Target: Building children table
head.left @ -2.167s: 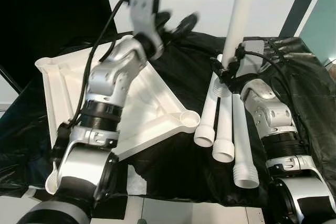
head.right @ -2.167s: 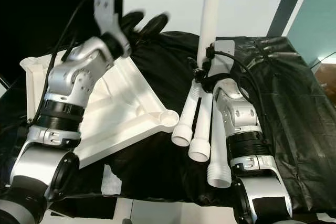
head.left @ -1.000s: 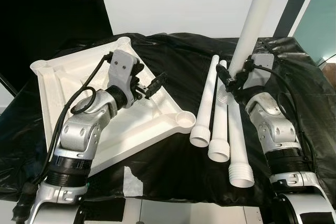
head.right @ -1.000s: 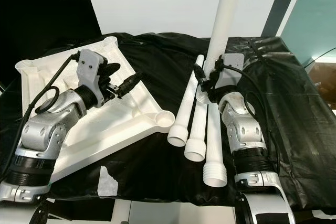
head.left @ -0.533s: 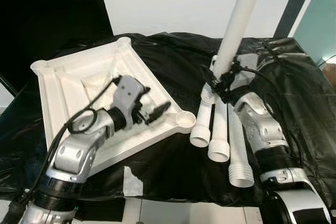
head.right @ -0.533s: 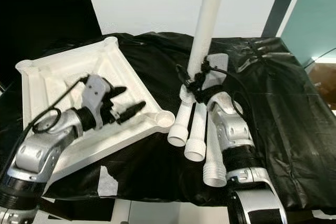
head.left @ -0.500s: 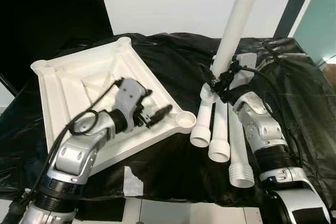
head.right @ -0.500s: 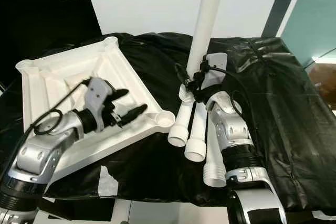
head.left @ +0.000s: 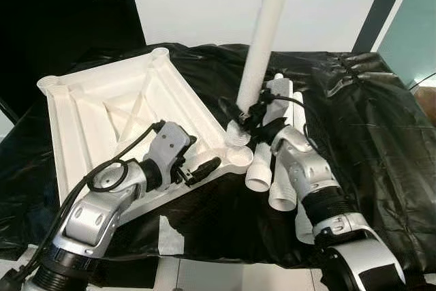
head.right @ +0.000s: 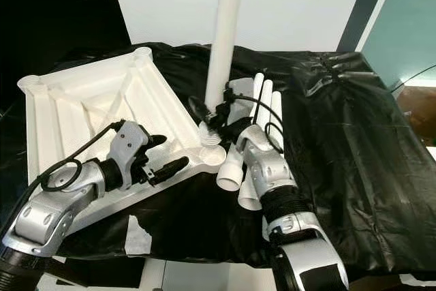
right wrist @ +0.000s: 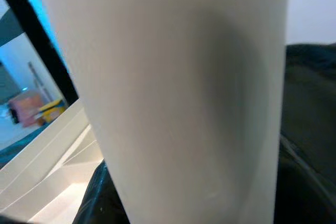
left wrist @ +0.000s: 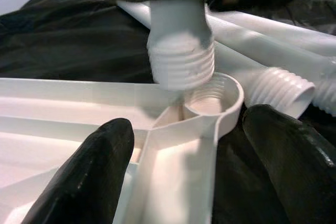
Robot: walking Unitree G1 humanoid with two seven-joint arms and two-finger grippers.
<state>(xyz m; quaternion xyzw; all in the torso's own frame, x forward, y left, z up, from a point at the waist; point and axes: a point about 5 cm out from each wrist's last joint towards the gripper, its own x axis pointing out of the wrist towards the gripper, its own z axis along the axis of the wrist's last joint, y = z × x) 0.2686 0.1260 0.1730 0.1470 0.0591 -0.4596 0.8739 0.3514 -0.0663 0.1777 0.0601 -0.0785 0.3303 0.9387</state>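
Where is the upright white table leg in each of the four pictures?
Left eye view: centre, rising from the tabletop's corner socket, leg.
Right eye view: left of centre.
Left wrist view: threaded end above the socket.
Right wrist view: close-up shaft.
Shared landmark: the corner socket.

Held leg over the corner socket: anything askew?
Yes. The leg in the right gripper leans slightly, its threaded end off-centre above the corner socket of the tabletop, not yet seated.
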